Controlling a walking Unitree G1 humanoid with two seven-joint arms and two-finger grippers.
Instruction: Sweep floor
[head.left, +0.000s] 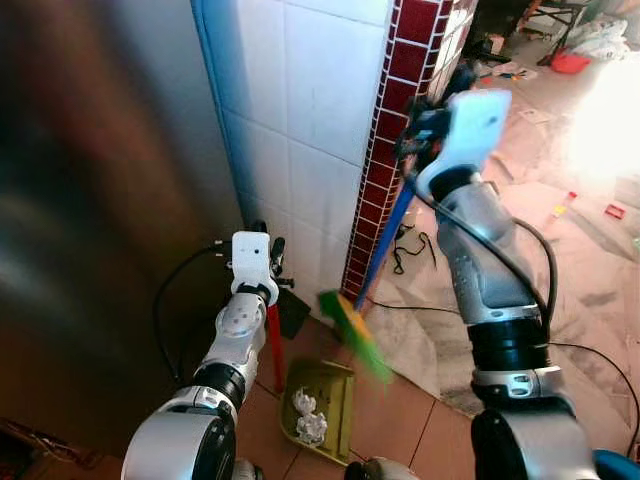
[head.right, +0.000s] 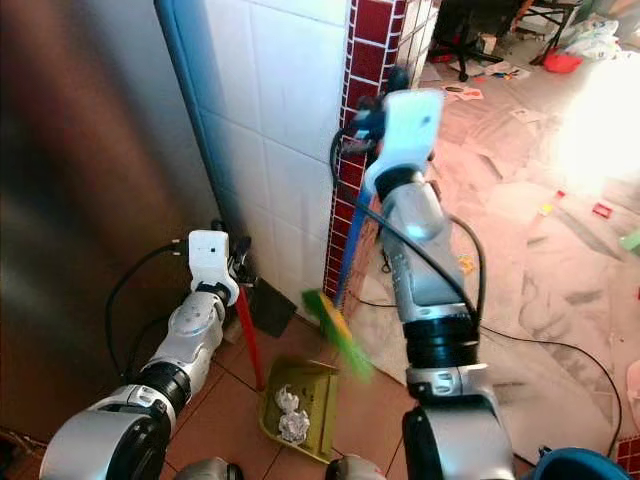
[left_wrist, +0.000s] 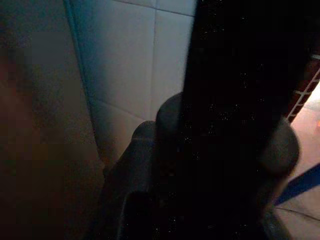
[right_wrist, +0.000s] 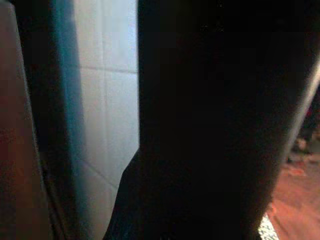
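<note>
Dustpan (head.left: 322, 400) sits on the tile floor, paper wads (head.left: 308, 416) inside. Its red handle (head.left: 273, 345) rises straight to your left gripper (head.left: 270, 262), apparently clamped on it. Broom (head.left: 383, 255) slants from right gripper (head.left: 425, 120), seemingly closed around it, down to green bristles (head.left: 352, 332) just beyond the dustpan mouth. Right arm drives.

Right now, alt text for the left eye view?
Right end effector holds a blue-handled green broom beside a yellow-green dustpan containing crumpled white paper; left end effector grips the dustpan's red handle, near a white-tiled wall.
</note>
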